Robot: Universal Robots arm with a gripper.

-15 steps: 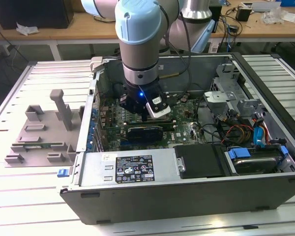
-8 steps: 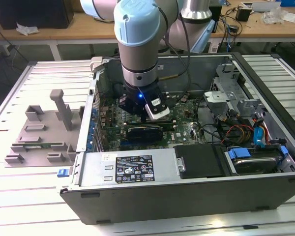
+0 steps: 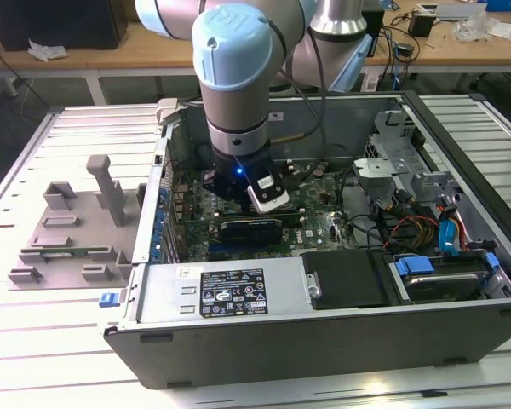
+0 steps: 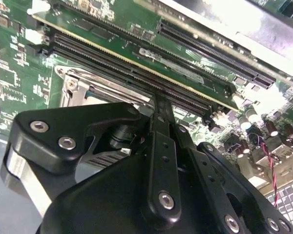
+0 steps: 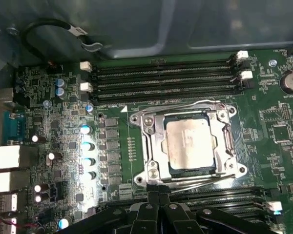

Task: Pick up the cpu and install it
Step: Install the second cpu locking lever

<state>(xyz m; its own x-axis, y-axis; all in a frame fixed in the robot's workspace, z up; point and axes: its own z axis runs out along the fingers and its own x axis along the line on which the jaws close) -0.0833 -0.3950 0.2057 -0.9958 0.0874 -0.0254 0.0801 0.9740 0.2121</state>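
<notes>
One cpu [image 5: 190,145], one socket frame [image 5: 149,141], one computer case [image 3: 324,341], one grey fixture plate [image 3: 68,226].

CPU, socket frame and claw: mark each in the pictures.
CPU [image 5: 191,142], first wrist view, on its silver top.
Socket frame [image 5: 147,123], first wrist view, on its metal corner.
Claw [image 5: 158,196], first wrist view, at its black tips.

The cpu [image 5: 191,144] has a smooth, dull-silver metal top with a soft sheen, and the socket frame [image 5: 151,146] around it is bright, polished metal. The motherboard [image 5: 278,146] is glossy green laminate. The gripper [image 4: 158,146] has matt black linkage, probably metal, with shiny steel screw heads. The computer case [image 3: 341,328] is matt grey sheet metal with a paper label. The worktop [image 3: 485,128] is ribbed, pale satin metal, and the fixture tray [image 3: 77,226] on it is matt grey plastic.
</notes>
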